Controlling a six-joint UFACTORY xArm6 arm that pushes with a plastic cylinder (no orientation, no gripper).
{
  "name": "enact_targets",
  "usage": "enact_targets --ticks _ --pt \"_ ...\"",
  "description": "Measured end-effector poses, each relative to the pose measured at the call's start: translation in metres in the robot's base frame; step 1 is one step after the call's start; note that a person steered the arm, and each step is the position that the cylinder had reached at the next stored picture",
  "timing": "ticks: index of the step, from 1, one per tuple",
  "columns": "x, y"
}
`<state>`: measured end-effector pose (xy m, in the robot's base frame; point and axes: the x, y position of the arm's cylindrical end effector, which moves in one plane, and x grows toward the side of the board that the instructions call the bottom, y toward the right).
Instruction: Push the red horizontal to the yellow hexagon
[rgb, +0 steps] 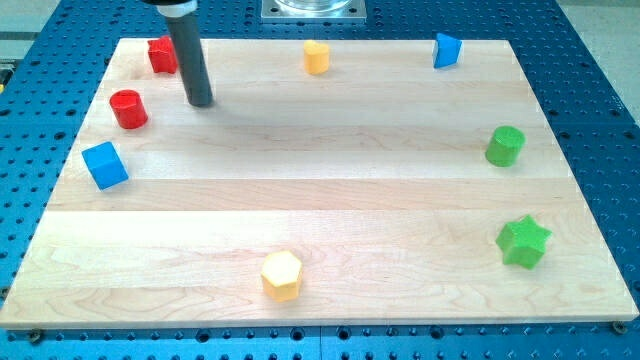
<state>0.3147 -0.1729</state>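
Note:
A red block (162, 55) sits at the board's top left corner, partly hidden behind my rod; its shape is hard to make out. A red cylinder (128, 108) lies below it, near the left edge. The yellow hexagon (281, 275) sits near the bottom edge, left of centre. My tip (201, 101) rests on the board just right of the red cylinder and below right of the red block, apart from both.
A blue cube (104, 165) lies at the left edge. A yellow block (316, 57) and a blue block (447, 50) sit along the top. A green cylinder (505, 146) and a green star (523, 242) sit at the right.

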Motion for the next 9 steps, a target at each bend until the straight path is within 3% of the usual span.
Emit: enact_targets --ticks 1,3,4,5,6,7,8,9 --pt "0.001 -0.062" --pt "0.007 -0.1" --pt "0.028 -0.084" --pt "0.038 -0.003" --pt "0.069 0.034" --pt "0.101 0.014" --pt "0.189 0.004" --pt "0.146 0.001"
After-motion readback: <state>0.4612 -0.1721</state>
